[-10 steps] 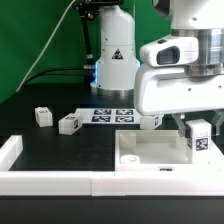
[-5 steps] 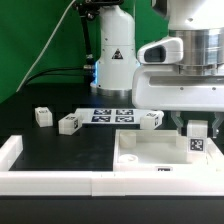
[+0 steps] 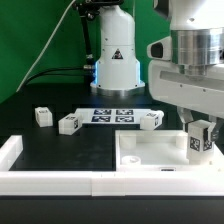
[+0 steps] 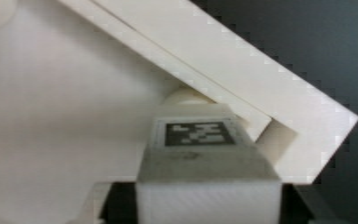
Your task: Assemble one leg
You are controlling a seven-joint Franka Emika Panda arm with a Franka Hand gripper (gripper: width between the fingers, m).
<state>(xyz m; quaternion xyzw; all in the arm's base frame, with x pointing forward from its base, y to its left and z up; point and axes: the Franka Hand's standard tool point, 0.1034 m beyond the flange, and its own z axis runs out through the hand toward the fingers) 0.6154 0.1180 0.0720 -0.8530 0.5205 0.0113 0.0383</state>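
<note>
My gripper (image 3: 200, 128) is shut on a white leg (image 3: 199, 140) with a marker tag on its face. It holds the leg upright at the exterior view's right corner of the large flat white square part (image 3: 150, 152). In the wrist view the leg (image 4: 201, 150) fills the space between my black fingers (image 4: 121, 202), and its far end meets the flat part (image 4: 69, 90) near its edge. Three other legs lie on the black table: one (image 3: 42, 116), a second (image 3: 69, 123) and a third (image 3: 151, 120).
The marker board (image 3: 112, 115) lies flat behind the flat part. A white raised rail (image 3: 60, 180) runs along the table's front, with a corner block (image 3: 9, 152) at the exterior view's left. The robot base (image 3: 114, 60) stands at the back.
The wrist has turned about its upright axis while holding the leg; the leg's tag now faces more to the side. The leg stays at the same corner.
</note>
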